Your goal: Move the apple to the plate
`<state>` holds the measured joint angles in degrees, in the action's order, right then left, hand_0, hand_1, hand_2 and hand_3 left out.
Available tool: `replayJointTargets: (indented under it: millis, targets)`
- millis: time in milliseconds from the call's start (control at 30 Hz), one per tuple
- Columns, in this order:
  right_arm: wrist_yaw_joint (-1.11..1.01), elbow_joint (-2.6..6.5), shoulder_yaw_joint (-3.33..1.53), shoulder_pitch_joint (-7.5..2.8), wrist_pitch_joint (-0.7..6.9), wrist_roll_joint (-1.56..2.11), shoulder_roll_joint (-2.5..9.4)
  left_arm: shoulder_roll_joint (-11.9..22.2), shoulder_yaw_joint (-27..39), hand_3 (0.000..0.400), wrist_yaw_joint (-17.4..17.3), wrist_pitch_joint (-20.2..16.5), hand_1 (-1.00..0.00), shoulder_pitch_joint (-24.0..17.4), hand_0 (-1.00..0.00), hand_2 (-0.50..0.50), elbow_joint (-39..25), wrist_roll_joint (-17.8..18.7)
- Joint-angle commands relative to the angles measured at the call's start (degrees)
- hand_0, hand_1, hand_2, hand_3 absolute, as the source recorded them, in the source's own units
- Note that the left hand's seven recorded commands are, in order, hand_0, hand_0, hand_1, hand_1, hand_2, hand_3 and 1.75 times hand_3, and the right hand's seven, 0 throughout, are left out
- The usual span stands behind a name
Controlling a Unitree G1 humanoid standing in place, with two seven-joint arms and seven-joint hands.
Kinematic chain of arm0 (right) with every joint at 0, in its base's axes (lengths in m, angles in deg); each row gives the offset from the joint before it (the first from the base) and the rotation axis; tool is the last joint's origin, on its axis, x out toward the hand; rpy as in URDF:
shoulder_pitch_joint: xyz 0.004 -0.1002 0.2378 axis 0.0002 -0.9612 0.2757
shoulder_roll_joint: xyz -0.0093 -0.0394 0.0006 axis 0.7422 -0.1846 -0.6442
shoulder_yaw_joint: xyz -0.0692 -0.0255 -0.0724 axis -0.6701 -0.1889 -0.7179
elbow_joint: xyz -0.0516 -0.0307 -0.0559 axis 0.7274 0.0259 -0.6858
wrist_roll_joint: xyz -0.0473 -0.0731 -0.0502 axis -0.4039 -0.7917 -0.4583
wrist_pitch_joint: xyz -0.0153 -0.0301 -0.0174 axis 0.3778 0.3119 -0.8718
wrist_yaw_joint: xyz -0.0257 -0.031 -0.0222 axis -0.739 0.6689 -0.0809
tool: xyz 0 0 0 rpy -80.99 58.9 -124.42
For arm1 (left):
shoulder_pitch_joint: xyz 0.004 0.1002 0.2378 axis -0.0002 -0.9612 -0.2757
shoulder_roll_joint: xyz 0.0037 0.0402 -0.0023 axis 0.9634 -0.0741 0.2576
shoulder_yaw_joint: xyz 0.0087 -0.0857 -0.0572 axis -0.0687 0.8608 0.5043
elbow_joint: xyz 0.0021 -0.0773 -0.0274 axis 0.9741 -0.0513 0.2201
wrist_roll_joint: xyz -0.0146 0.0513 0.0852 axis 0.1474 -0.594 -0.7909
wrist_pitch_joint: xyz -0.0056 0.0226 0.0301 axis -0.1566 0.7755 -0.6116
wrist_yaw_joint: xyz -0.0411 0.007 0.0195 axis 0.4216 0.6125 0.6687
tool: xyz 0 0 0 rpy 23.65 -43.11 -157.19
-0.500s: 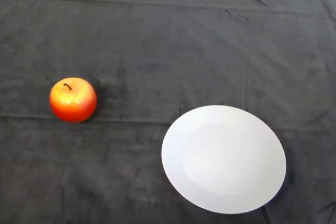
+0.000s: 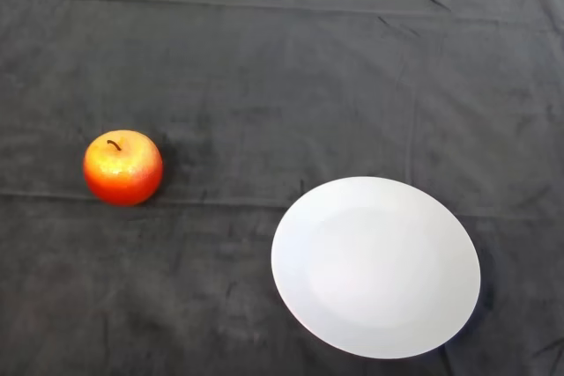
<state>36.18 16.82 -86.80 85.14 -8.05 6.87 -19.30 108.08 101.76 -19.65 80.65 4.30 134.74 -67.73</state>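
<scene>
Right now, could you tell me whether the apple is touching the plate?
Apart. The head view shows dark cloth between the apple and the plate.

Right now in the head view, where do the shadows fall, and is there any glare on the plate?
Head view: lighting is soft and even; the apple throws only a faint shadow to its right on the dark cloth, with a small pale sheen on its top. Head view: the white plate shows no hard glare, and a thin dark shadow edges its lower right rim.
</scene>
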Motion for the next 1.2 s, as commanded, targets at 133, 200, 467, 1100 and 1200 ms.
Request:
replayJointTargets:
  millis: [133,200,467,1100,1200]
  targets:
    - [-0.15,1.23,0.53,-1.51,-0.38,0.35,-0.36,-1.72,-0.23,0.000,-0.18,-1.52,0.00,3.67,0.00,0.00,-1.89,-1.35]
    - [-0.15,1.22,0.53,-1.51,-0.38,0.35,-0.36,-1.96,-0.63,0.000,-0.67,-1.54,0.00,4.70,0.00,0.00,-2.09,-1.68]
    - [-0.16,1.19,0.53,-1.52,-0.37,0.36,-0.37,-2.46,-1.08,0.000,-3.94,0.51,0.00,6.79,0.00,0.00,-2.40,-1.84]
    - [-0.16,1.17,0.52,-1.53,-0.35,0.37,-0.37,-8.30,-1.13,0.000,-17.98,2.24,0.00,12.55,0.00,0.00,-1.30,1.71]
    - [-0.16,1.17,0.52,-1.53,-0.35,0.37,-0.37,-9.39,-1.39,0.000,-20.60,2.14,0.00,13.48,0.00,0.00,-1.20,2.14]
